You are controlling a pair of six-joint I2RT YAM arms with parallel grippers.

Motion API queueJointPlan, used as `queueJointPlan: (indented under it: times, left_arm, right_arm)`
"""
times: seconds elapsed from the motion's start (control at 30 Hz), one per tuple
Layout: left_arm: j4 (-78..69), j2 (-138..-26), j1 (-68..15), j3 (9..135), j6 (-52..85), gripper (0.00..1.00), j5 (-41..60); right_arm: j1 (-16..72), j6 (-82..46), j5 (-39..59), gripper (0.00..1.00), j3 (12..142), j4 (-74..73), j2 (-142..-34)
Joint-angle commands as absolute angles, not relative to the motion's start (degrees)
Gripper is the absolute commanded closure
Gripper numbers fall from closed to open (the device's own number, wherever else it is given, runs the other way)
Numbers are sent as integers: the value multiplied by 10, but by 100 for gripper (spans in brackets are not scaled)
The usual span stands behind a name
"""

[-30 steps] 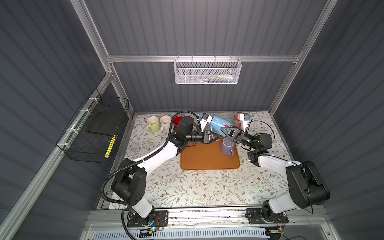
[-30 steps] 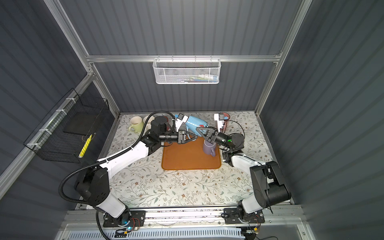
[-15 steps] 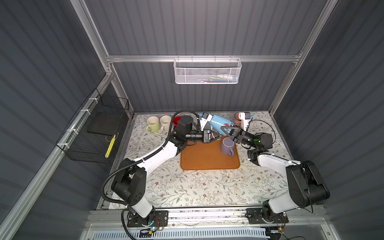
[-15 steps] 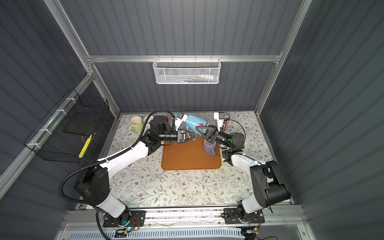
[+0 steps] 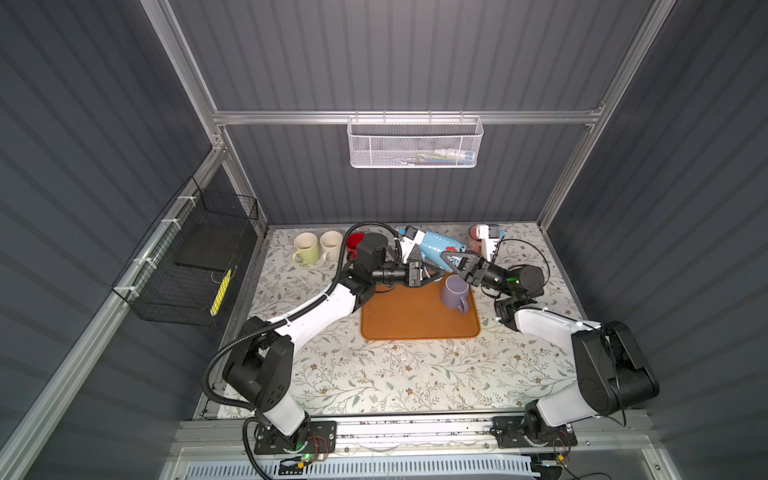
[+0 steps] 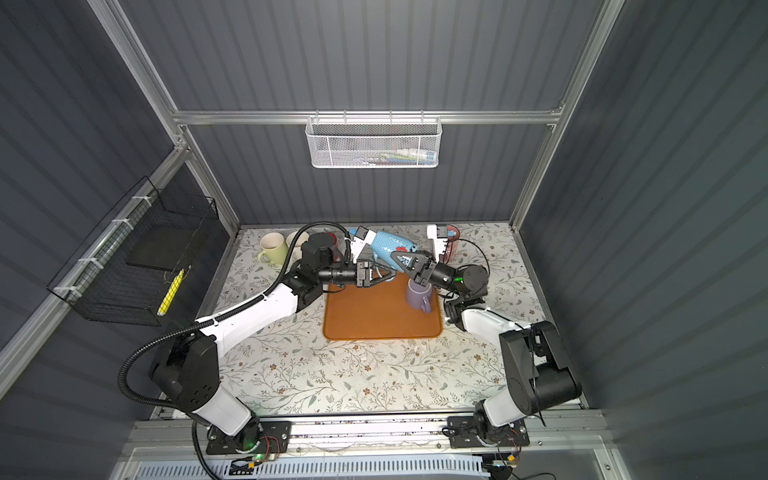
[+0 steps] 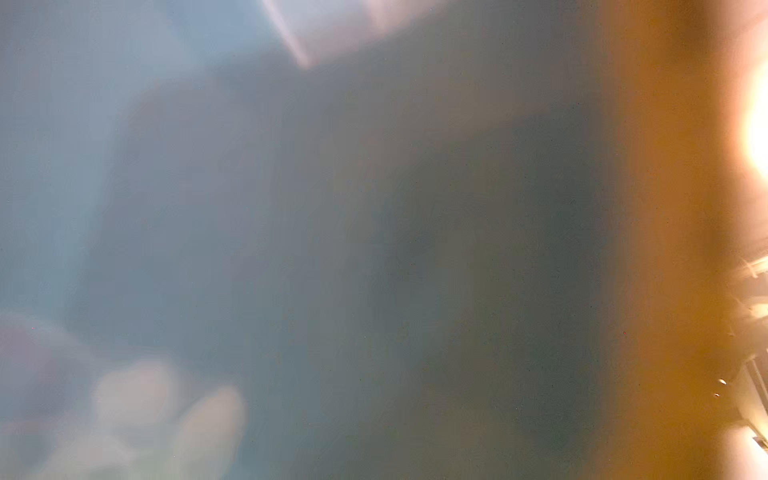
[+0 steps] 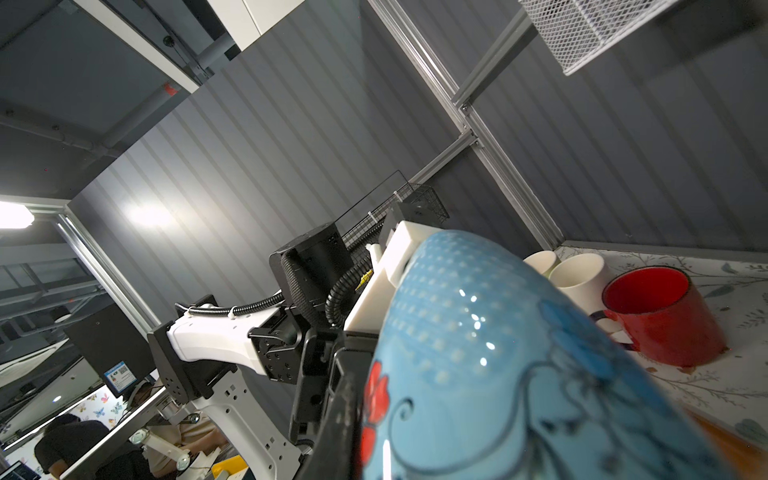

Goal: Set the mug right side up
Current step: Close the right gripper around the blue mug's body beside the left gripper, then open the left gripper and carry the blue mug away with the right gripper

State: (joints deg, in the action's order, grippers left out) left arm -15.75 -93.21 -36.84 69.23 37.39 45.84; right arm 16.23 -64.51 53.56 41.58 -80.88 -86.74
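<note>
A light blue dotted mug (image 5: 436,245) (image 6: 388,245) with red flowers hangs tilted on its side above the back edge of the orange mat (image 5: 407,316). My right gripper (image 5: 455,261) (image 6: 405,262) is shut on it from the right. In the right wrist view the mug (image 8: 498,374) fills the foreground beside one black finger (image 8: 340,415). My left gripper (image 5: 432,275) (image 6: 388,276) sits just under the mug from the left. Its jaw gap is hidden, and the left wrist view is only a blur. A purple mug (image 5: 455,291) stands on the mat below the right gripper.
A red mug (image 5: 354,241) (image 8: 660,316) and two cream mugs (image 5: 307,249) stand at the back left. A pink cup (image 5: 474,235) is at the back right behind the right wrist camera. A black wire basket (image 5: 199,257) hangs on the left wall.
My right gripper has stayed at the blue mug and closed on it. The left arm has stayed nearly still under the mug.
</note>
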Motion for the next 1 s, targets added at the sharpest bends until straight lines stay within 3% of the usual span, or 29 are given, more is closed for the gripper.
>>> queueJointPlan:
  times: [0.0, 0.5, 0.97]
  left_arm:
    - [-136, -915, -371, 689, 341, 66, 439]
    - [-46, -874, -347, 696, 280, 59, 388]
    - [30, -846, -329, 693, 231, 59, 317]
  right_arm:
    - [158, -647, 522, 100, 422, -831, -866]
    - [144, -597, 512, 100, 401, -728, -844]
    - [139, -399, 462, 100, 446, -346, -734]
